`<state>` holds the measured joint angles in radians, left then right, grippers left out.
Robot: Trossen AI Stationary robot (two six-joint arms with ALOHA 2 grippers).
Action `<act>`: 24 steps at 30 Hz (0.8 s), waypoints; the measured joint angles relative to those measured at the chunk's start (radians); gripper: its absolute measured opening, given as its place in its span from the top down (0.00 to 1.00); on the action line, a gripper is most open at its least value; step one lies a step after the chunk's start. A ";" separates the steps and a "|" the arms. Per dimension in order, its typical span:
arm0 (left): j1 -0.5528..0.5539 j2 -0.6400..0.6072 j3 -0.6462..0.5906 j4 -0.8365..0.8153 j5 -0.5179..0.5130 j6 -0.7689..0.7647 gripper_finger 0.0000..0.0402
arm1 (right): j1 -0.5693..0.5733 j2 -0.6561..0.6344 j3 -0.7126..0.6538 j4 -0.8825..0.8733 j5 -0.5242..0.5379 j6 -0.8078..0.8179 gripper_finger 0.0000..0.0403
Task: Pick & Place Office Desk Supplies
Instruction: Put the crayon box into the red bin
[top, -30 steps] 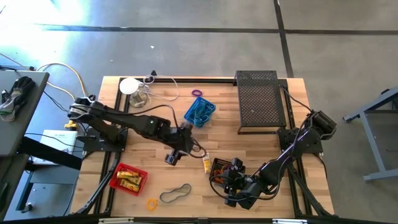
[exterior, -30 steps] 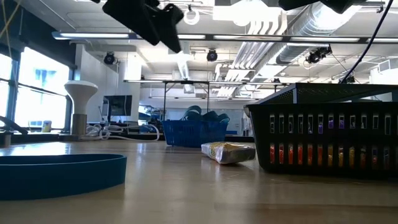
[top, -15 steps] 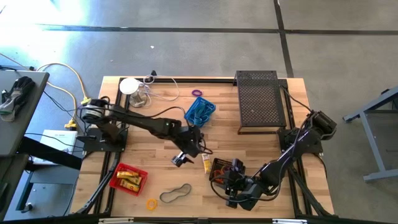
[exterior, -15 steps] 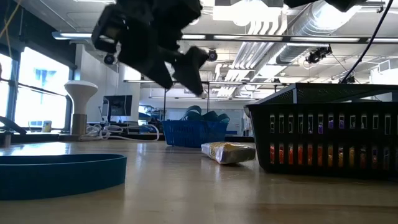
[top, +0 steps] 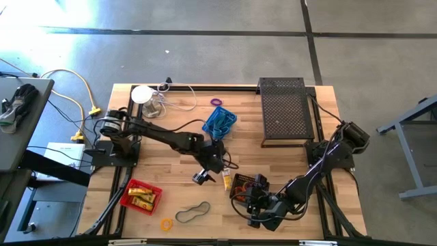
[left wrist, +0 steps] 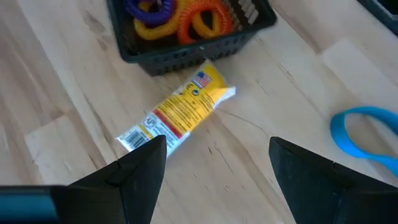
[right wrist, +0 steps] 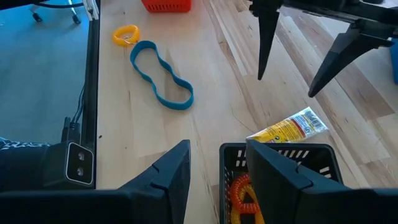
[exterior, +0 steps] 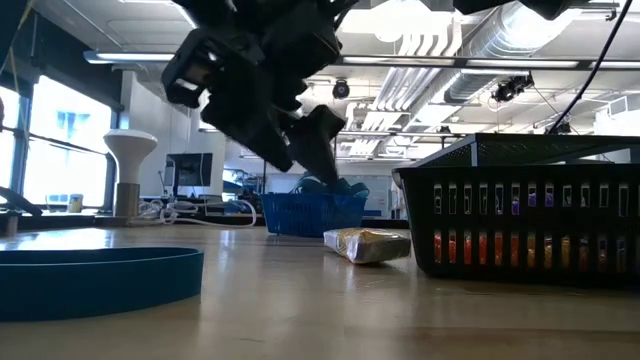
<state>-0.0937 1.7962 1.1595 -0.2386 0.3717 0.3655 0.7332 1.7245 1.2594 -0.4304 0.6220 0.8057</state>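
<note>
A yellow tube lies flat on the wood beside a black mesh basket that holds purple and orange rings. My left gripper hovers open above the wood to the left of the tube, touching nothing; in the high view it is next to the tube. My right gripper is open over the near edge of the black basket; whether it touches the basket I cannot tell. A band loop and an orange ring lie flat near the near edge. A red basket holds yellow tubes.
A blue basket and a purple ring sit toward the far side. The large black mesh tray fills the far right corner, and a white disc with cables the far left. Bare wood lies between the red basket and the tube.
My left gripper has moved toward the table's right and near edge and come down, ending above the wood to the left of the yellow tube. Its fingers have stayed apart. Nothing on the table has shifted.
</note>
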 joint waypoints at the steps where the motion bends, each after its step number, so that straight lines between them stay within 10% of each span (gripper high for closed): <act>1: 0.000 0.000 0.000 0.010 -0.001 -0.016 0.31 | 0.000 0.000 0.000 -0.002 0.000 -0.001 0.64; 24: 0.022 0.130 0.003 0.254 -0.033 0.132 0.31 | 0.000 0.000 0.000 -0.006 0.003 0.001 0.64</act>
<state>-0.0716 1.9259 1.1624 0.0154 0.3383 0.4973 0.7334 1.7245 1.2594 -0.4361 0.6246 0.8062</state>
